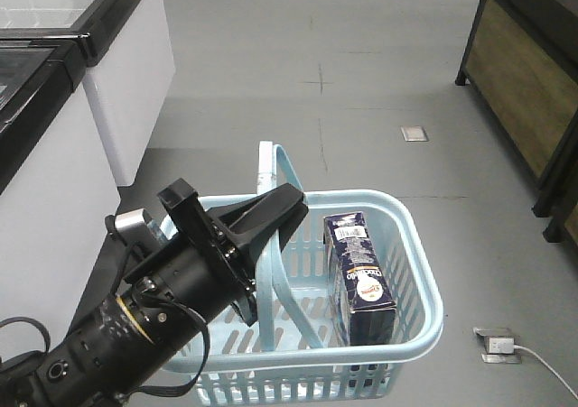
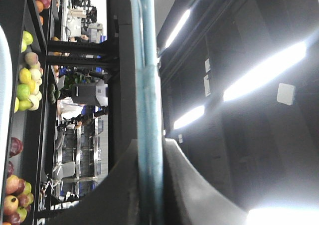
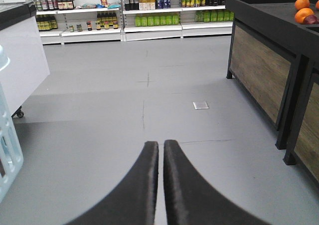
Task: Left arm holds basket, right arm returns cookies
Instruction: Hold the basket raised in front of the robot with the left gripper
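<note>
Pale blue plastic fills the lower middle of the front view: the basket [image 1: 379,198] sits low and near, its hoop handle [image 1: 269,285] rising over the centre. The left arm [image 1: 172,290] reaches in from the near left, and the left gripper [image 1: 291,210] is clamped across that handle. The cookies [image 1: 359,276] are inside the basket, in its right half, close to the right wall. The carton's long axis runs near to far, with the barcode end at the far side, about level with the rim, and the logo face turned up. It looks propped rather than flat, but that cannot be told for sure.

From the left wrist, the handle [image 2: 149,85] runs straight down the picture and passes between two dark fingers [image 2: 194,190] that press on it from either side, so the grasp looks firm.

From the right wrist, the right gripper [image 3: 160,145] shows its fingers [image 3: 144,185] clenched almost together with nothing between them. It points across bare grey floor [image 3: 124,85] toward far shelves [image 3: 149,20]. Only an edge of the basket [image 3: 9,150] shows at the left, so this arm is well apart from the carton.

The holding step seems done and the pick not yet begun. The right fingers should next release wide, swing left over the basket's right half, clear of the hoop, and descend across the carton's narrow width.
</note>
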Controlling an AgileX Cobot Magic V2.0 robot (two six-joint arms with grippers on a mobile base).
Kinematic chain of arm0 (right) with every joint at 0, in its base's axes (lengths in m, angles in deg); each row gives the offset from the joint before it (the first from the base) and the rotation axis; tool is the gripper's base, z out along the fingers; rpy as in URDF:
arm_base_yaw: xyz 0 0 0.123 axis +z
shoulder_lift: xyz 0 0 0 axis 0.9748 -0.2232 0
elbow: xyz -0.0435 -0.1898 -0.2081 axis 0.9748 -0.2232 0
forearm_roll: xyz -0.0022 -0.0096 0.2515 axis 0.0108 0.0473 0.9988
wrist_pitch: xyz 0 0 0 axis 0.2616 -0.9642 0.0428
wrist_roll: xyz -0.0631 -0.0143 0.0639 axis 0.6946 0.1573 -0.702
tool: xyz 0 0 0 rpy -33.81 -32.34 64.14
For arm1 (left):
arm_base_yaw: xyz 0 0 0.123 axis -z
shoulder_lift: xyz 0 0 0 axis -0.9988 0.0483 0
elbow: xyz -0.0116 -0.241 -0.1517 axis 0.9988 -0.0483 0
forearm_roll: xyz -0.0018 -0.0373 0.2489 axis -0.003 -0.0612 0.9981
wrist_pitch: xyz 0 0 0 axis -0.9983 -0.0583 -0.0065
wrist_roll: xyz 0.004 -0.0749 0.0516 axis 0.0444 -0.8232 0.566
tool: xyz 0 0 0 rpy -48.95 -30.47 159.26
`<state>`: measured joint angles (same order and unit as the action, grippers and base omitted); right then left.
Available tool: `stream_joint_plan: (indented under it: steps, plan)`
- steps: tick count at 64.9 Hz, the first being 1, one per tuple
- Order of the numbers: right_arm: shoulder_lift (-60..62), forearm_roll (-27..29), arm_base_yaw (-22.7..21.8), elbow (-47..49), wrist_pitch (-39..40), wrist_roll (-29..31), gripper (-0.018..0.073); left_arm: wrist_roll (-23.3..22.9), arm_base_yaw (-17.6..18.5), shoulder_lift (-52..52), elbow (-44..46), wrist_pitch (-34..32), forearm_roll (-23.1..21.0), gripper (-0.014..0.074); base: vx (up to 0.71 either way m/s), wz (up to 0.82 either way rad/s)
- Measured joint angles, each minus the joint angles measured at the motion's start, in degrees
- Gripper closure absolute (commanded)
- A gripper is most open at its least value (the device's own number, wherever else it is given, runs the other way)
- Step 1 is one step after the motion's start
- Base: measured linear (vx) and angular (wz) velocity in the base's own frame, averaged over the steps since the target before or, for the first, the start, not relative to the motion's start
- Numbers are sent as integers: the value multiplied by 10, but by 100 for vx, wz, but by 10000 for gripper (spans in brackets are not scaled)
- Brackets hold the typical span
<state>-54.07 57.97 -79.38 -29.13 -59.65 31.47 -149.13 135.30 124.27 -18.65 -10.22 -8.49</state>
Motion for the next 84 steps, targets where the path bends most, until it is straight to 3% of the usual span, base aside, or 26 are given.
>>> stream_joint_plan:
  steps: [35, 57, 84]
  plan:
    - [0, 0, 0, 0, 0, 0, 566, 9, 25, 0, 0, 0, -8, 599, 0, 0]
    - [0, 0, 0, 0, 0, 0, 566, 36, 46, -25, -28, -5, -50, 599, 0, 0]
    - [0, 0, 0, 0, 0, 0, 566, 17, 46, -30, -45, 1, -14, 599, 0, 0]
